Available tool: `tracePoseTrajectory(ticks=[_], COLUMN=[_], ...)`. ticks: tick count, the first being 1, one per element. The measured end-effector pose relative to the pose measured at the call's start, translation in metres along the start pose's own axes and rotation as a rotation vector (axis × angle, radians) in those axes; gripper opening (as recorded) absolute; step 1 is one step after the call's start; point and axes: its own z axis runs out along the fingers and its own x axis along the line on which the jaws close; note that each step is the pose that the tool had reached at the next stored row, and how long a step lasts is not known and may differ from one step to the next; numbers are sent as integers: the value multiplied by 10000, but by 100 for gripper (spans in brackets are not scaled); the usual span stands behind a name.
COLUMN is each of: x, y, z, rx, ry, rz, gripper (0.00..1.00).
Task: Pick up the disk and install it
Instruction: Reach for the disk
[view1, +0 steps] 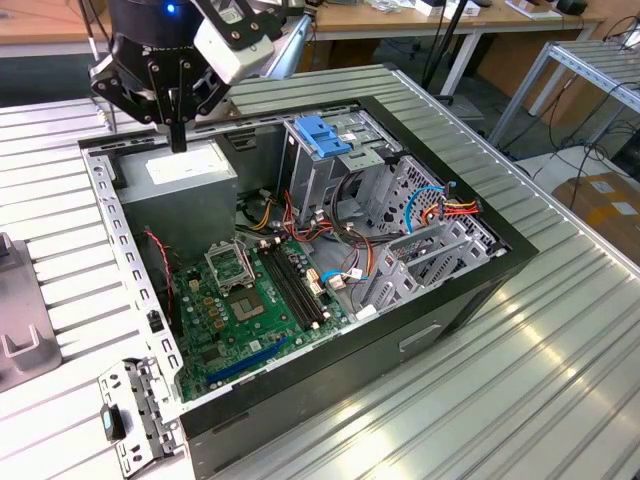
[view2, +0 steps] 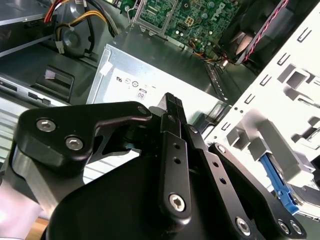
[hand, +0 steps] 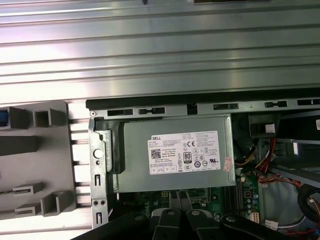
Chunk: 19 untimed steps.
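My gripper (view1: 178, 138) hangs over the far left corner of the open computer case (view1: 470, 290), just above the grey power supply (view1: 185, 172). Its black fingers are shut together with nothing between them, as the second wrist view (view2: 172, 104) and the first wrist view (hand: 177, 199) also show. The disk appears to be the blue-edged flat piece (view2: 278, 183) standing in the grey slotted stand (view2: 257, 142) outside the case, with a sliver of blue (hand: 2, 117) at that stand's edge. The gripper is apart from it.
Inside the case lie the green motherboard (view1: 250, 300), a metal drive cage (view1: 335, 185) topped by a bright-blue latch (view1: 325, 135), and red and light-blue cables (view1: 430, 200). The grey stand (view1: 15, 320) sits on the ribbed metal table (view1: 540, 380) at the exterior view's left.
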Motion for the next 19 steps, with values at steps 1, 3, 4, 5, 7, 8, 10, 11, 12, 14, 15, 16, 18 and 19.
tracePoseTrajectory(ticks=[1,3,4,5,7,8,10,11,12,14,15,16,18,19], x=[9,20,25,29,41,45,62,66,73,84,89,94,112,117], y=[-1,-2,-2,-2,-3,-3,-5,-5,-5,-6,-7,-7,-8,-9], z=[0,-1,-1,-1,-1,-1,-1,-2,-2,-2,-2,-3,-3,-3], rx=[-1,0,0,0,0,-1,-1,0,0,0,-1,0,0,0], ry=[0,0,0,0,0,0,-1,0,0,0,0,0,0,0], rz=[0,-1,0,0,0,0,0,0,0,0,0,-1,0,0], gripper=[10,10,10,10,10,10,10,10,10,10,10,10,10,10])
